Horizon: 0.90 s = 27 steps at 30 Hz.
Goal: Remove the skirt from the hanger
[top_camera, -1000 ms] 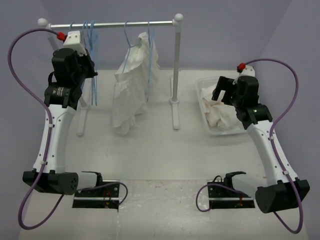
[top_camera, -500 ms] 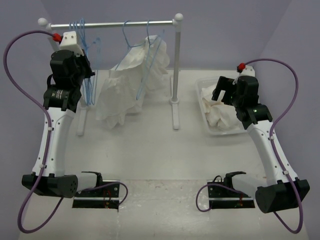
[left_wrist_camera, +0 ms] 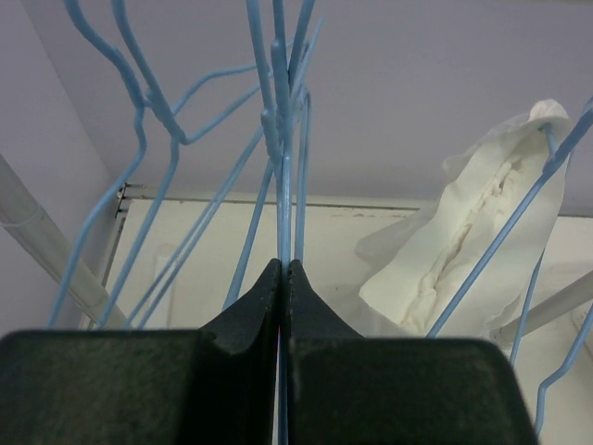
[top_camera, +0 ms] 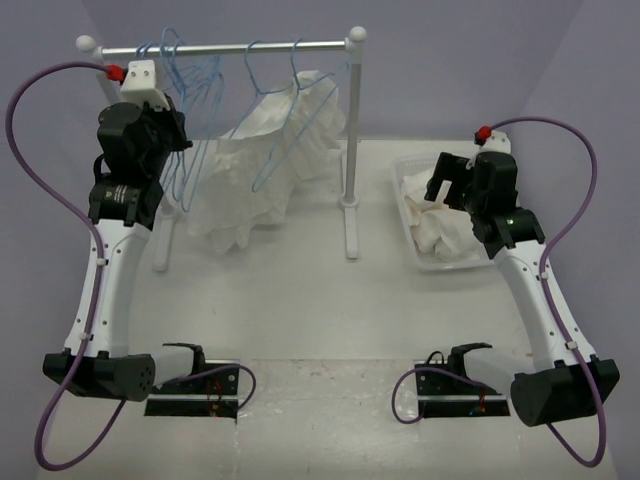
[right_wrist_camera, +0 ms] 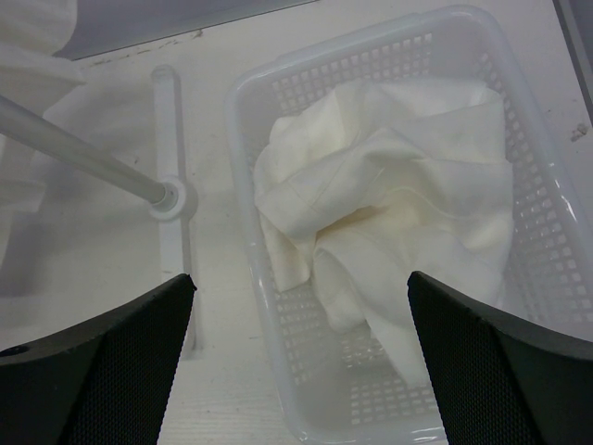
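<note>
**Hanger to be lifted off the rail; skirt seen in the basket**

The left end effector (left_wrist_camera: 285, 278) was shut tightly on the thin wire of a blue hanger (left_wrist_camera: 283, 185), with other hangers (left_wrist_camera: 139, 130) just beside it. It was judged that the wire should be kept held while its hook was lifted clear of the rail (top_camera: 230, 46), and that the hanging white garment (top_camera: 270, 160) to its right should not be caught. The right end effector (right_wrist_camera: 298, 278) stood wide and held nothing. The skirt (right_wrist_camera: 389, 185) lay directly below it, crumpled inside the basket (right_wrist_camera: 269, 389), apart from both fingers.
</note>
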Available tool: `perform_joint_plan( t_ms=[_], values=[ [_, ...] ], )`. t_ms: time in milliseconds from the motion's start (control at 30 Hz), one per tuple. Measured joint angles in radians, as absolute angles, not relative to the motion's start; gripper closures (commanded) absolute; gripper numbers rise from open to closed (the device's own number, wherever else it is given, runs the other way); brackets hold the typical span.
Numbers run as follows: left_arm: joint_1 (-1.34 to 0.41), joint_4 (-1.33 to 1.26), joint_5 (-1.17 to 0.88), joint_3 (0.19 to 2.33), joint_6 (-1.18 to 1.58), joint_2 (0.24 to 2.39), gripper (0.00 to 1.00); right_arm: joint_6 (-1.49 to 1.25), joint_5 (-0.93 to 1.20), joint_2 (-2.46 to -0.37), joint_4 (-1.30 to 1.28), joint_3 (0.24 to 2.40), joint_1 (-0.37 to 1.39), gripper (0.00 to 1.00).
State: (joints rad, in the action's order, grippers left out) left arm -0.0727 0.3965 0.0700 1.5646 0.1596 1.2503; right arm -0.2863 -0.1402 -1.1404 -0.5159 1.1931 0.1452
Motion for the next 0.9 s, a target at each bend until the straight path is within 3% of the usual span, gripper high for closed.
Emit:
perform_joint_plan(
  t_ms=[267,900],
  values=[
    [-0.072,0.334,-0.002,1.450,0.110,1.226,1.00,-0.286,-0.142,-1.148,-0.516,1.193,0.145,0.01],
    [-0.072,0.271,-0.060,1.483,0.091,1.142,1.00,-0.286,-0.142,-1.151,-0.516,1.193,0.145,0.01]
  ],
)
